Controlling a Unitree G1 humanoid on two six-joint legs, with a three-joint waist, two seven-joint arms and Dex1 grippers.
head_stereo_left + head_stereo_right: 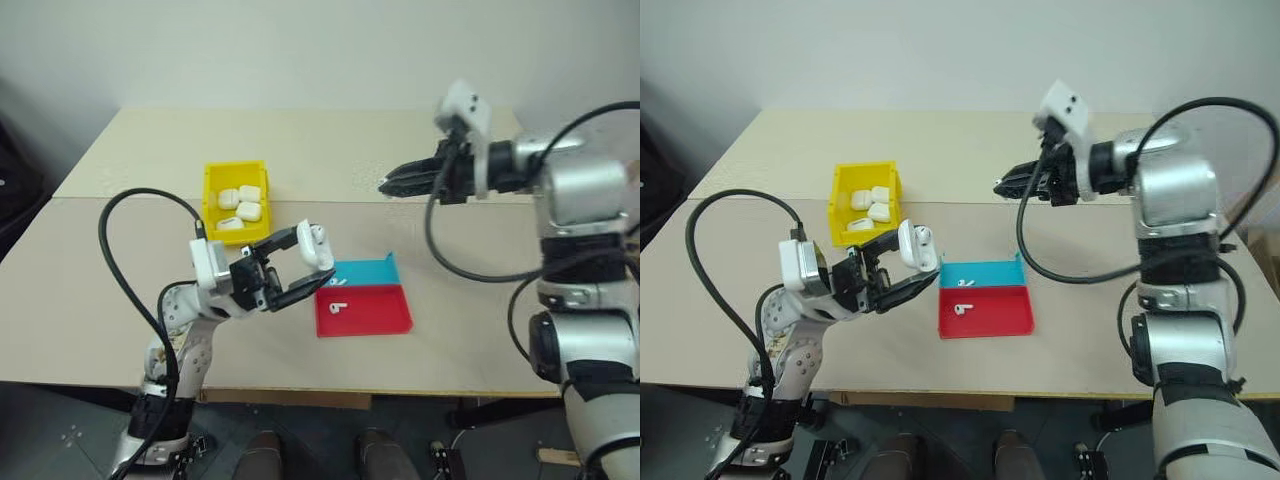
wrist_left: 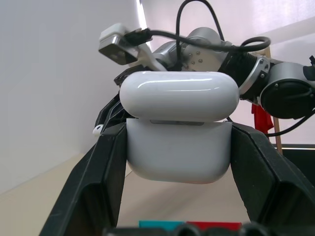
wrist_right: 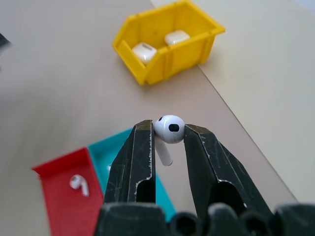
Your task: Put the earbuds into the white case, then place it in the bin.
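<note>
— right up close, two black fingers (image 3: 170,162) of the right gripper (image 3: 169,133) pinch one little earbud (image 3: 169,129). why hold it like that?

— its round head sits between the two tips and its short stem hangs down in the gap. the jaws are only a bit apart, just as wide as the bud. i think that grip leaves the stem free to slide into a hole.

— and the other hand?

— the left gripper (image 2: 178,147) has the white case (image 2: 178,147) squeezed between its two fingers, one on each side of the bottom half. the jaws are closed on it as tight as they go. the lid sticks out past the fingertips, so nothing blocks it.

— is the lid open?

— from the head camera it looks tipped up a little, with something white inside. i can't tell for sure.

— why is the case up in the air?

— my guess is so the right gripper can come to it. right now the two are well apart, with the bud far from the case.

— what's under them?

— the red tray (image 1: 390,318) has one more earbud (image 1: 338,308) lying in it, and the blue tray (image 1: 362,271) sits touching it. both are below the left jaws.

— and the bin (image 1: 212,190)?

— yellow, past the left gripper, already with a few white cases (image 1: 243,205) inside. this case looks like it goes there last.
</note>
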